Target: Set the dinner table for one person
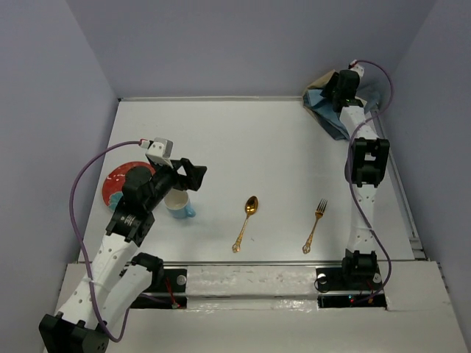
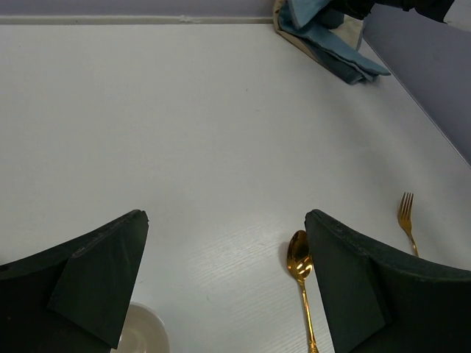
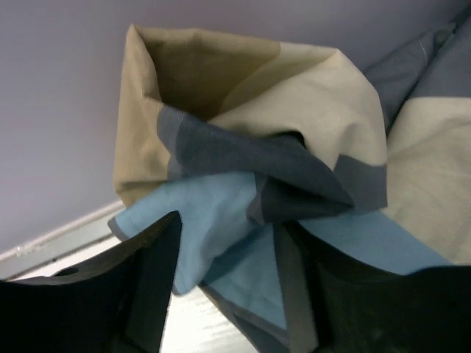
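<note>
The white dinner table point(image 1: 243, 140) carries a gold spoon point(image 1: 246, 220) and a gold fork point(image 1: 315, 224) near the front, a light blue cup point(image 1: 180, 204) and a red plate point(image 1: 118, 180) at the left. The blue, grey and tan placemat point(image 1: 331, 114) lies crumpled in the far right corner. My left gripper point(image 1: 190, 176) is open and empty high above the table. In the left wrist view point(image 2: 226, 217) the spoon point(image 2: 299, 261) lies by its right finger. My right gripper point(image 3: 228, 220) is open, its jaws either side of a fold of the placemat point(image 3: 243, 169).
Purple walls close the far side and both sides. A metal rail point(image 1: 401, 198) runs along the table's right edge. The left arm partly covers the red plate. The cup rim point(image 2: 143, 331) shows by the left finger, and the fork point(image 2: 405, 213) lies right of the spoon.
</note>
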You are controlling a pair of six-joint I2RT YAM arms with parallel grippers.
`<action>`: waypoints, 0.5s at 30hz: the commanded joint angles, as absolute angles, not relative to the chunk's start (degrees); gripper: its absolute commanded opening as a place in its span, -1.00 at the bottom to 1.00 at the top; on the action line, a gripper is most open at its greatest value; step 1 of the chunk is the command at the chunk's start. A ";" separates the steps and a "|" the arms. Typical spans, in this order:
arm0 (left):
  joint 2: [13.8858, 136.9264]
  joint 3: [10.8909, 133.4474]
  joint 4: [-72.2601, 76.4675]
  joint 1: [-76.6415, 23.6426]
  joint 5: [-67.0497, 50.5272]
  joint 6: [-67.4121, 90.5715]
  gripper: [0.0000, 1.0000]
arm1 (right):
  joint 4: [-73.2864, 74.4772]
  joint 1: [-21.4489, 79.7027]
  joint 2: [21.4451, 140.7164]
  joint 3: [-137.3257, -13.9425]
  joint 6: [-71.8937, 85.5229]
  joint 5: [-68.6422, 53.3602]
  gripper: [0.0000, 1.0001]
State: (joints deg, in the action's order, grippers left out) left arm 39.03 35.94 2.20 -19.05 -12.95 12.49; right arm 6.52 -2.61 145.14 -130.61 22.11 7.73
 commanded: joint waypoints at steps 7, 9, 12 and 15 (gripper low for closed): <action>39.11 38.32 5.54 -18.11 -15.20 11.34 0.98 | 3.78 -3.34 152.05 -144.49 21.45 8.26 -0.38; 39.02 38.32 5.62 -18.11 -15.29 11.43 0.98 | 3.17 -3.34 152.23 -144.49 20.92 7.83 -0.49; 39.02 38.23 5.80 -18.02 -15.55 11.42 0.98 | 2.81 -3.34 150.66 -142.92 20.04 6.25 -1.00; 38.85 37.97 6.41 -18.02 -16.34 11.51 0.98 | 0.62 -3.34 145.14 -137.83 18.12 2.13 -1.00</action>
State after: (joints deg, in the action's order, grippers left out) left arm 39.33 35.94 3.14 -18.26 -14.17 12.45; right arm 5.34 -3.03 152.11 -140.79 21.26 6.74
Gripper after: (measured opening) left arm 0.989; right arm 0.019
